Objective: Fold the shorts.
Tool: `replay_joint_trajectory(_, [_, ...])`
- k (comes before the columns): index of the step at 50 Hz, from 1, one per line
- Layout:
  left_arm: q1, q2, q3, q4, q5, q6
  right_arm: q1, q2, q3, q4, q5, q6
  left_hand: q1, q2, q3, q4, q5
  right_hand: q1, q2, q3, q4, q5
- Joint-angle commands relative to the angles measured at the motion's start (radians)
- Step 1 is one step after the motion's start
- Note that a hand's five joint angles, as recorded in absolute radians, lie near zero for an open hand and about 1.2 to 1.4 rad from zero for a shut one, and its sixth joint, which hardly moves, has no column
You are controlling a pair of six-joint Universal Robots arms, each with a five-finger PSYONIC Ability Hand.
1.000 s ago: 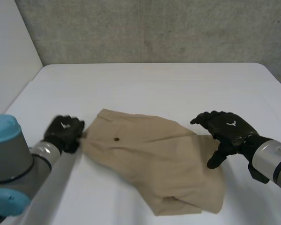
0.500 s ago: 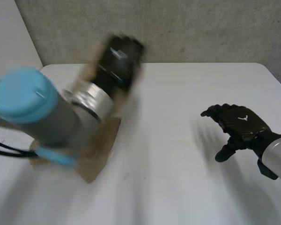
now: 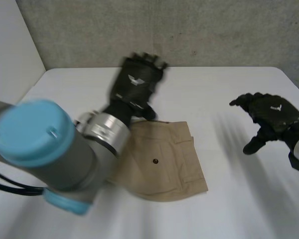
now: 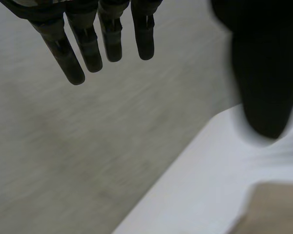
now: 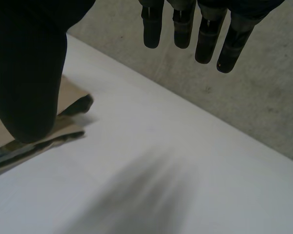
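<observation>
Two black hands hang over a white surface [image 3: 229,199], and neither one is holding anything. Beige shorts [image 3: 162,160] lie flat on the surface, near the middle and slightly left of it. Their left part is hidden under the left arm [image 3: 65,149]. The shorts form a compact, roughly square shape, with a pocket flap and a small dark button [image 3: 155,161] facing up.

The left hand [image 3: 136,85] is just beyond the far edge of the shorts, with straight fingers and the thumb held wide. It seems to be lifted clear of the cloth. The right hand [image 3: 270,115] is well apart at the right, its fingers loosely spread and empty.

The shorts look doubled over, so one fold appears done. A likely next move is bringing both hands down to an edge, pinching it and laying it across for a second fold, or pressing the cloth flat.
</observation>
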Motion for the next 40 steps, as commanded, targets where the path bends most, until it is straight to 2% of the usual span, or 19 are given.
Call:
replay_joint_trajectory(1, [0.255,0.026,0.048,-0.198,-0.015,-0.001,0.106,0.122,-0.234,0.154,0.032,0.064,-0.007,0.017,0.014,0.02,0.032,-0.026,-0.041,-0.039,-0.058,-0.061])
replay_joint_trajectory(5, [0.334,-0.018,0.087,-0.331,0.005,-0.002,0.251,0.236,-0.392,0.212,0.063,0.106,-0.005,0.02,0.017,0.023,0.035,-0.026,-0.041,-0.039,-0.058,-0.061])
replay_joint_trajectory(7, [0.368,-0.038,0.098,-0.371,0.011,-0.002,0.317,0.312,-0.497,0.261,0.114,0.116,0.01,0.035,0.032,0.037,0.05,-0.026,-0.041,-0.039,-0.058,-0.061])
replay_joint_trajectory(11, [0.451,-0.08,0.13,-0.428,0.05,-0.001,0.393,0.466,-0.689,0.338,0.172,0.13,0.016,0.041,0.038,0.043,0.055,-0.026,-0.041,-0.039,-0.058,-0.061])
replay_joint_trajectory(18, [0.57,-0.198,0.182,-0.514,0.212,0.005,0.439,0.75,-1.014,0.436,0.218,0.182,0.069,0.093,0.091,0.096,0.108,-0.026,-0.041,-0.039,-0.058,-0.061])
replay_joint_trajectory(22, [0.586,-0.271,0.231,-0.603,0.263,0.045,0.454,0.889,-1.182,0.501,0.236,0.205,0.066,0.09,0.088,0.093,0.105,-0.026,-0.041,-0.039,-0.058,-0.061])
replay_joint_trajectory(27, [0.583,-0.344,0.274,-0.718,0.274,0.122,0.465,1.018,-1.335,0.554,0.268,0.208,0.048,0.073,0.07,0.075,0.088,0.043,0.028,0.03,0.011,0.008])
replay_joint_trajectory(31, [0.578,-0.379,0.288,-0.764,0.274,0.176,0.466,1.069,-1.383,0.562,0.294,0.202,0.051,0.076,0.073,0.078,0.091,0.184,0.169,0.171,0.152,0.149])
replay_joint_trajectory(32, [0.576,-0.384,0.291,-0.766,0.274,0.182,0.466,1.081,-1.389,0.562,0.3,0.199,0.063,0.087,0.085,0.09,0.102,0.329,0.315,0.316,0.298,0.295])
replay_joint_trajectory(33, [0.573,-0.393,0.3,-0.764,0.271,0.189,0.466,1.086,-1.392,0.561,0.304,0.198,0.144,0.169,0.166,0.172,0.184,0.441,0.427,0.428,0.41,0.407])
replay_joint_trajectory(35, [0.572,-0.397,0.312,-0.763,0.269,0.191,0.466,1.092,-1.4,0.556,0.307,0.193,0.417,0.441,0.439,0.444,0.456,0.807,0.793,0.794,0.776,0.773])
replay_joint_trajectory(36, [0.572,-0.399,0.321,-0.761,0.268,0.189,0.466,1.094,-1.423,0.548,0.304,0.192,0.593,0.617,0.614,0.62,0.632,1.192,1.177,1.179,1.16,1.157])
replay_joint_trajectory(37, [0.566,-0.401,0.35,-0.758,0.263,0.183,0.466,1.094,-1.44,0.541,0.304,0.19,0.879,0.904,0.901,0.906,0.919,1.196,1.181,1.183,1.164,1.161])
replay_joint_trajectory(38, [0.561,-0.401,0.37,-0.754,0.261,0.182,0.466,1.092,-1.462,0.527,0.304,0.187,1.01,1.034,1.032,1.037,1.049,1.196,1.181,1.183,1.164,1.161])
replay_joint_trajectory(40, [0.547,-0.401,0.416,-0.737,0.257,0.174,0.465,1.088,-1.55,0.475,0.319,0.172,1.07,1.094,1.091,1.097,1.109,1.196,1.181,1.183,1.164,1.161])
